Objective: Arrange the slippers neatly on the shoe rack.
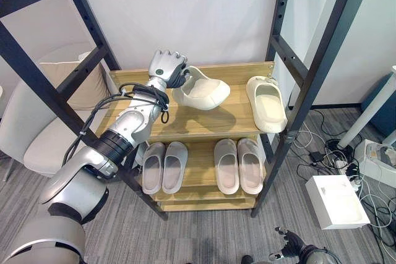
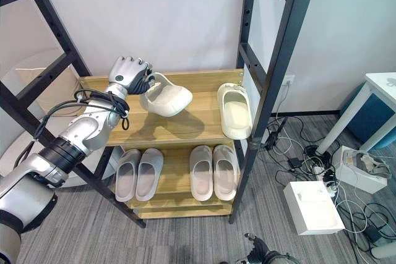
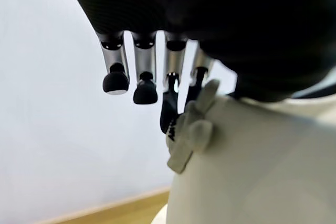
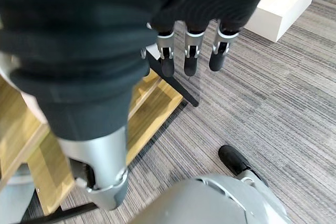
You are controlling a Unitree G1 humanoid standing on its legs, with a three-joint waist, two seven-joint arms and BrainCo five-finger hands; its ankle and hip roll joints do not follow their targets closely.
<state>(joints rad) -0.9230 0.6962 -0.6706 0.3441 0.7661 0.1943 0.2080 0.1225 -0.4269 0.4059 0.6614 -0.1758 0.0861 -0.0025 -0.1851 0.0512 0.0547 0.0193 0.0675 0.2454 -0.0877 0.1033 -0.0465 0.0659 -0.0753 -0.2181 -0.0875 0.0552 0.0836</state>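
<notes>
While its grip stays half hidden, left hand [image 1: 166,66] apparently curled on tilted cream slipper [image 1: 202,90] above shelf [image 1: 185,122].

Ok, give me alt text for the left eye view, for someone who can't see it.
The robot's left hand grips a cream slipper by its toe end, tilted above the top shelf of a wooden shoe rack. Its mate lies flat at the shelf's right end, and two more pairs sit side by side on the shelf below.
</notes>
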